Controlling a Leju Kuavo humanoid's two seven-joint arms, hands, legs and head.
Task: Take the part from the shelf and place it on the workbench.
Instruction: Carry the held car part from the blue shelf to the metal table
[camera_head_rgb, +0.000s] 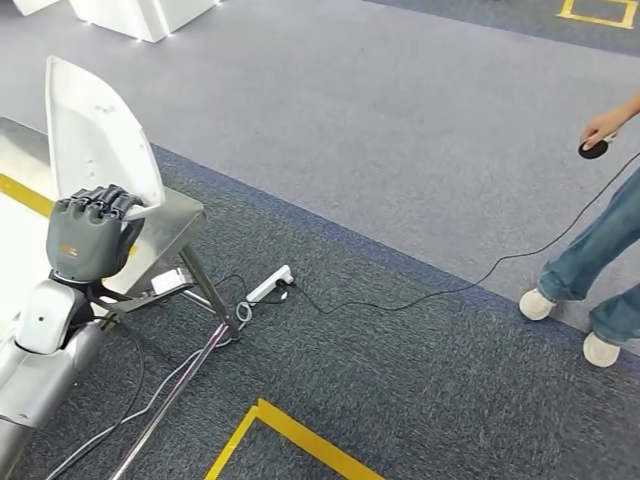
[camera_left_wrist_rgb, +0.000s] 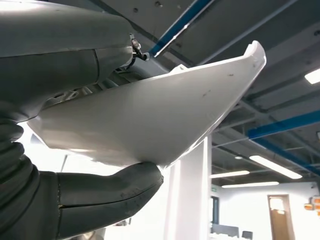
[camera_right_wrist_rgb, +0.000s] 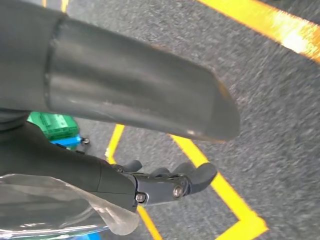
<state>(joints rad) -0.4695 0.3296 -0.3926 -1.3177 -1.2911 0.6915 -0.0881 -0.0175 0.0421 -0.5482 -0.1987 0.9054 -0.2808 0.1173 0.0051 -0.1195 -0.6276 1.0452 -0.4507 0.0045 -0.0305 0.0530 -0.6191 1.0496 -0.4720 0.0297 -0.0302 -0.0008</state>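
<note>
Part: white panel (camera_head_rgb: 94, 125), smooth and glossy, thin-walled, with a curved face, a rounded corner and a raised lip along its edge; faint dark scuffs on the face in the left wrist view (camera_left_wrist_rgb: 158, 115).
Part position: held upright in the left hand, standing above the fingers, over the corner of the workbench.
Left hand (camera_head_rgb: 90, 232): dark grey, fingers curled over the lower edge of the panel; in the left wrist view the thumb (camera_left_wrist_rgb: 113, 187) presses one face and the fingers lie across the other, so the panel is clamped between them.
Left arm: silver, coming in at the lower left of the head view.
Right hand (camera_right_wrist_rgb: 151, 150): hangs over the floor, thumb straight, dark fingers extended and apart, holding nothing.
Workbench (camera_head_rgb: 162, 215): brushed metal top with a yellow stripe, slanted metal legs, at the left of the head view.
Floor (camera_head_rgb: 392, 370): dark grey carpet with yellow tape lines, paler grey band beyond.
Power strip (camera_head_rgb: 269, 285): white, on the carpet beside the workbench leg, black cable running from it.
Person (camera_head_rgb: 596, 250): at the right edge, jeans and pale shoes, one hand holding a small black object.
</note>
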